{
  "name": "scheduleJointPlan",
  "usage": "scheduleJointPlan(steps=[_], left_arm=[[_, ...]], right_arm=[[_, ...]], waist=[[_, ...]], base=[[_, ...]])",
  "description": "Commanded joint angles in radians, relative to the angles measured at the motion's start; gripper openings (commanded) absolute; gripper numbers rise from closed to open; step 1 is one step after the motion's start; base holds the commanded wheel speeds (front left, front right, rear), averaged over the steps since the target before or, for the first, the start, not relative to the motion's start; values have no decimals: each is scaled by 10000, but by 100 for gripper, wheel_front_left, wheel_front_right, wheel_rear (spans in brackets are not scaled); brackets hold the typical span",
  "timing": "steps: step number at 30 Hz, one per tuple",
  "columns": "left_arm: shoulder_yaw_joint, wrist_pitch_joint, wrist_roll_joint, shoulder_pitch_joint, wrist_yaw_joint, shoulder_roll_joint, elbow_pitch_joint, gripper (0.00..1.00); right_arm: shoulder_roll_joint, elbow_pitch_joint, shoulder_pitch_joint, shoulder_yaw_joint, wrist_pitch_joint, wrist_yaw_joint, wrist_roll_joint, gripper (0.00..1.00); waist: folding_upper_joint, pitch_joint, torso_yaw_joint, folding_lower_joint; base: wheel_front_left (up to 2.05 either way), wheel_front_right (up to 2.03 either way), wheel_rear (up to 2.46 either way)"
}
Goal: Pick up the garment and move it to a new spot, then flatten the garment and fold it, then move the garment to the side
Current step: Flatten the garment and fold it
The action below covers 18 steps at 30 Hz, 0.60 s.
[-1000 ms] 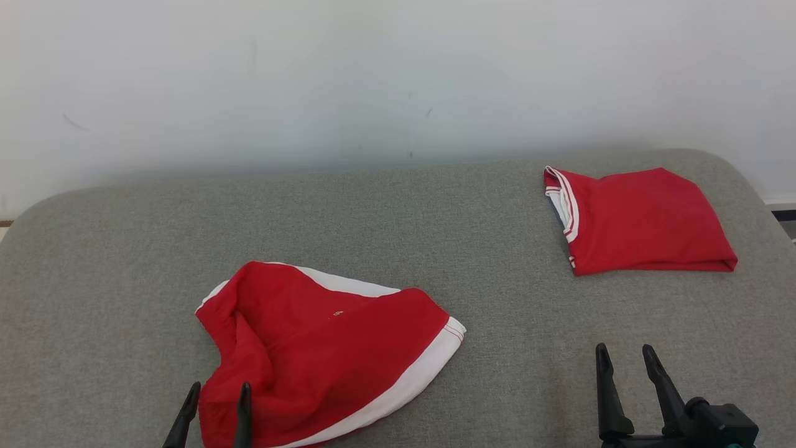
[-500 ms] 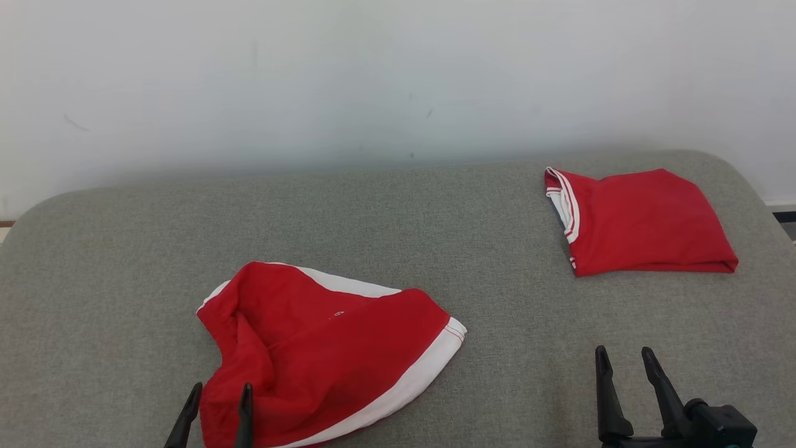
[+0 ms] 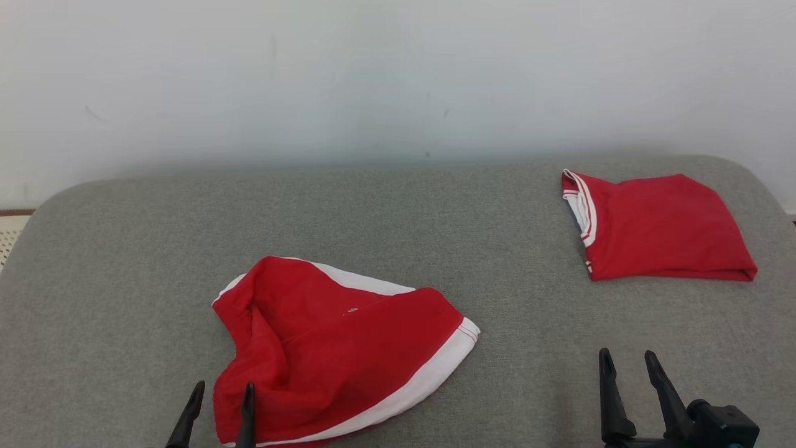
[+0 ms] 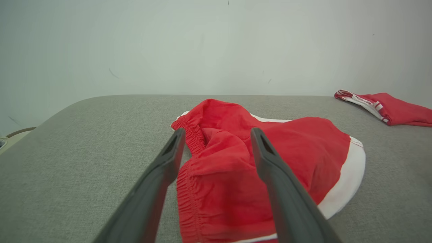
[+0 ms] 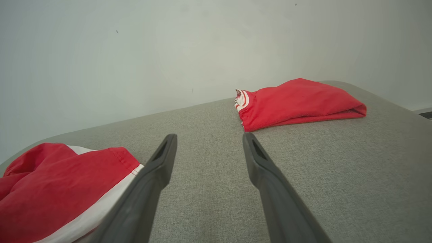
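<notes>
both our left tool (image 3: 224, 386) and right tool (image 3: 626, 353) gape wide, empty. crumpled shorts (image 3: 336, 348) lie by the front edge of the tabletop (image 3: 124, 249); we might pinch one layer, dragging them bunched.

Ahead of my right claw (image 3: 626, 353) the grey cushion (image 3: 435, 211) is bare. The nearest obstacle there is the folded red shirt (image 3: 659, 227), well ahead and slightly to its right. My left claw (image 3: 224, 386) faces the crumpled red shorts (image 3: 336, 348), whose bunched waistband sits straight in front of its spread fingers. There is bare cushion to its left. Between shorts and shirt a wide lane runs open to the white wall (image 3: 398, 74).
</notes>
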State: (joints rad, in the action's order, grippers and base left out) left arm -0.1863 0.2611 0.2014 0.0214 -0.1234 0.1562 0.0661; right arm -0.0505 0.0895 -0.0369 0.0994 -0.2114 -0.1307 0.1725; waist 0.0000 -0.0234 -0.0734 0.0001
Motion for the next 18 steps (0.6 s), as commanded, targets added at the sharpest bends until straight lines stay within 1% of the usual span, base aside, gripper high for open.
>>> scheduleJointPlan(steps=[1, 5, 10, 12, 13, 18], left_arm=[[-28, 49, -12, 71, 32, 52, 63, 100], [-29, 10, 130, 47, 49, 10, 236, 100], [-112, -2, 363, -14, 257, -55, 846, 100], [-191, 4, 449, 46, 406, -87, 1223, 100], [-279, 12, 539, 143, 562, -137, 1585, 100], [-534, 31, 504, 423, 946, -164, 2547, 100]], right_arm=[[1, 49, 19, -26, -3, -1, 47, 100], [1, 276, 326, 69, 56, -1, 7, 100], [-111, 921, 898, 479, 186, -1, -88, 100], [-246, 1305, 1197, 687, 259, -1, -21, 100], [-394, 1762, 1529, 844, 249, -1, 96, 100], [-659, 3083, 2268, 1350, 353, -1, 393, 100]], waist=[[0, 24, 185, -1], [0, 47, 512, -1], [0, 107, 800, -1], [0, 143, 876, -1], [0, 182, 958, -1], [0, 260, 1112, -1]], base=[[0, 0, 0], [0, 0, 0], [0, 0, 0], [0, 0, 0], [0, 0, 0], [0, 0, 0]])
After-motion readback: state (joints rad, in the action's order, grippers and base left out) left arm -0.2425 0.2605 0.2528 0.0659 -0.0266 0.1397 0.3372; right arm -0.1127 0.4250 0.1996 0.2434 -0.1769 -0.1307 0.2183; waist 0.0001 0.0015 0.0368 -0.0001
